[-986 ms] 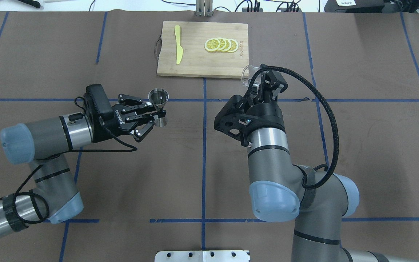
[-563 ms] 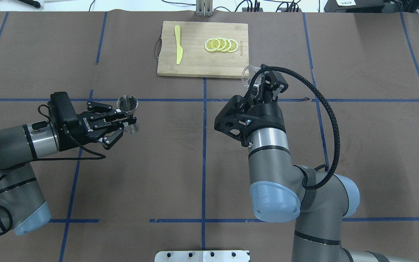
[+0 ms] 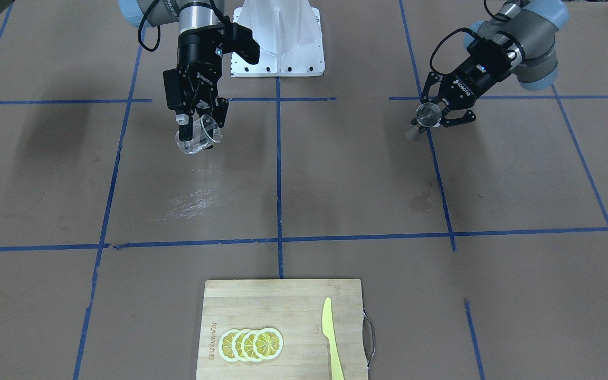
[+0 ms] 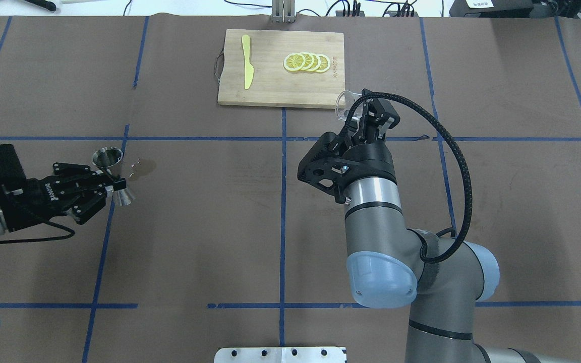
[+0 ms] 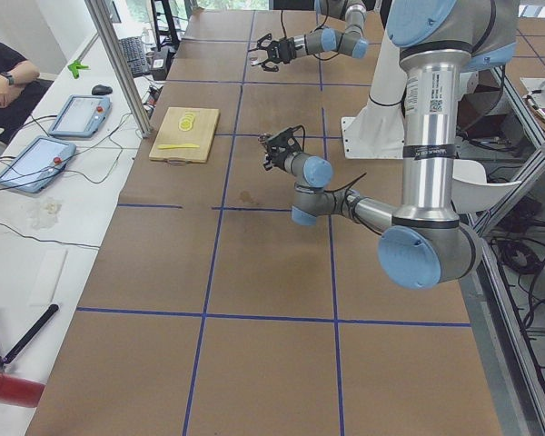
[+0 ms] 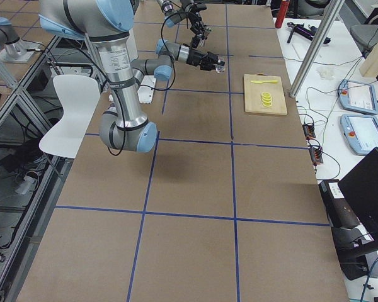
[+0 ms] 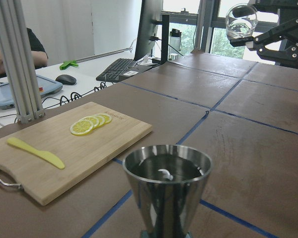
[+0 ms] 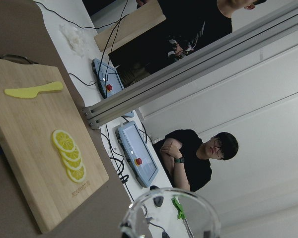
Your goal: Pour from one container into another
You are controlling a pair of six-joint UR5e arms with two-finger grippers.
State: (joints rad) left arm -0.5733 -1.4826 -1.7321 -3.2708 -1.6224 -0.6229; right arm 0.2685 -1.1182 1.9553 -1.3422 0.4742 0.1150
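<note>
Jigger (image 4: 113, 175): pulls it back, clamped upright in the left gripper (image 4: 111, 187), toward the table's (image 4: 194, 227) left edge, away from the glass (image 4: 342, 102) clamped in the right gripper (image 4: 358, 118); likely marks pouring done.

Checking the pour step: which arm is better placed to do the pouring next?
Left, probably: the left gripper holds the jigger upright with liquid inside, while the glass in the right gripper looks empty. They are far apart.
</note>
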